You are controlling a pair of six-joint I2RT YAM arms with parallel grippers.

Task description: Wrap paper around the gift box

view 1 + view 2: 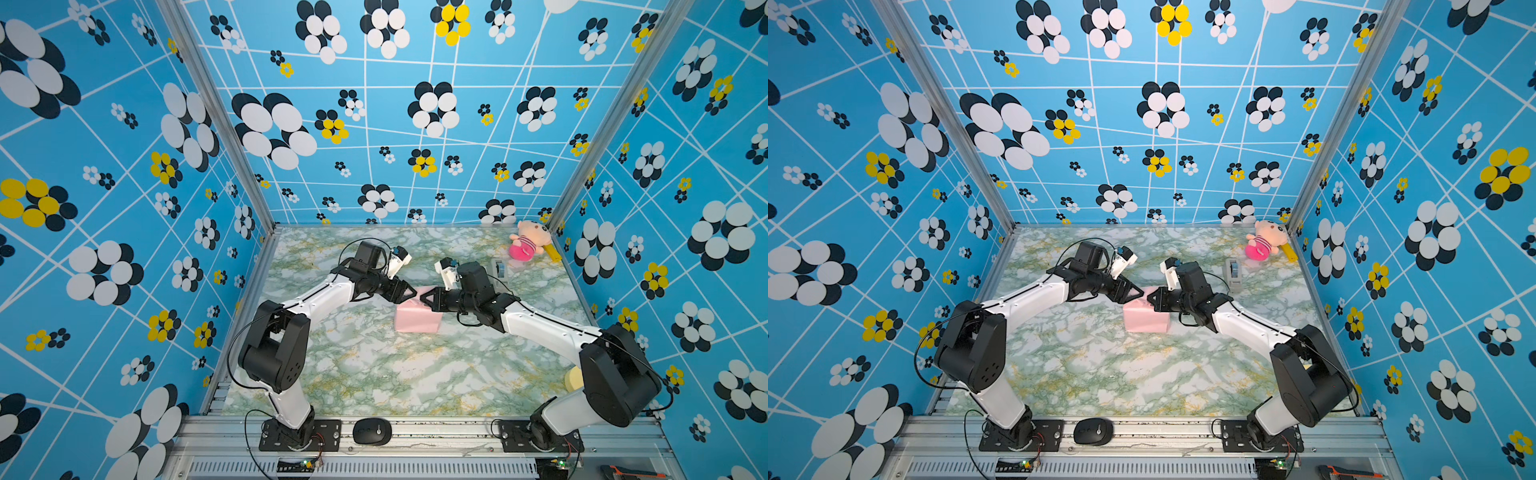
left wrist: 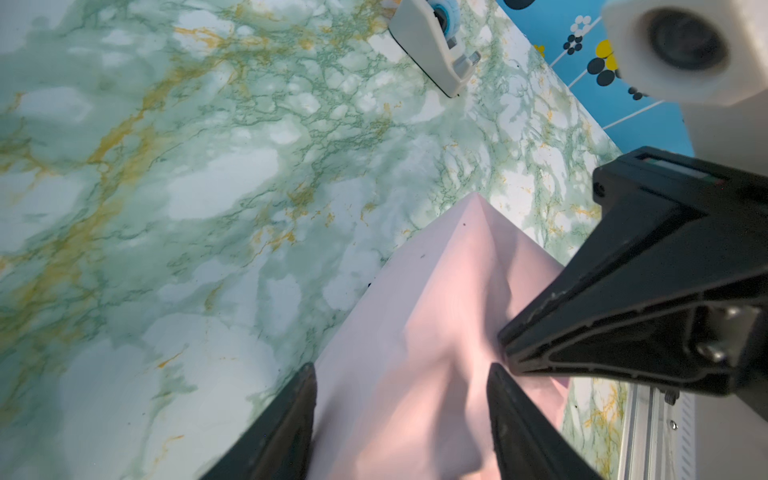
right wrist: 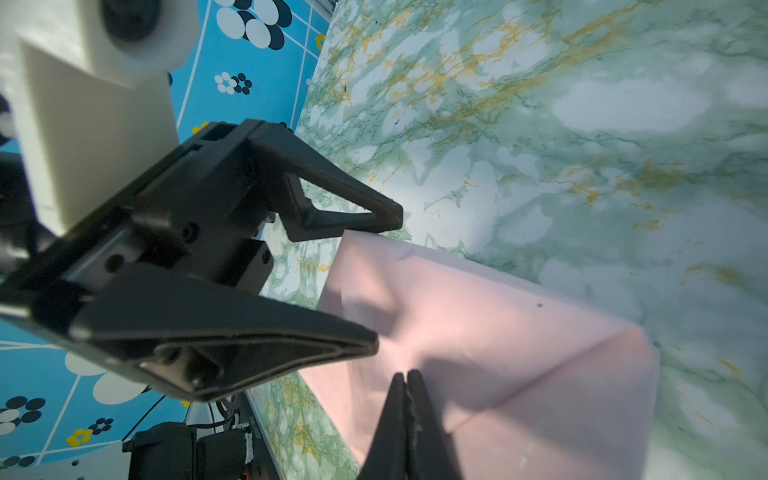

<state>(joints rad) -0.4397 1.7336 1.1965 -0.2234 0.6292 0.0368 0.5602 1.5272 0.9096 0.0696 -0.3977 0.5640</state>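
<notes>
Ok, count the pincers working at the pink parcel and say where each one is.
2. The left pincer stands open over the paper covering the top, on its left side; the right pincer, shut, touches that paper from the right.

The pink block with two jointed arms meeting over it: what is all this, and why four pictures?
Those are two robot arms, the left arm and the right arm, bolted at the near edge of a marbled table. Two pictures come from a twin camera overhead; the other two come from a camera on each arm's wrist. The block is pink paper folded around a gift box hidden under it. The left tool stands open over the paper; the right tool is shut, its tip against the paper. A tape dispenser and a plush doll lie far right; a computer mouse sits on the front rail.
</notes>
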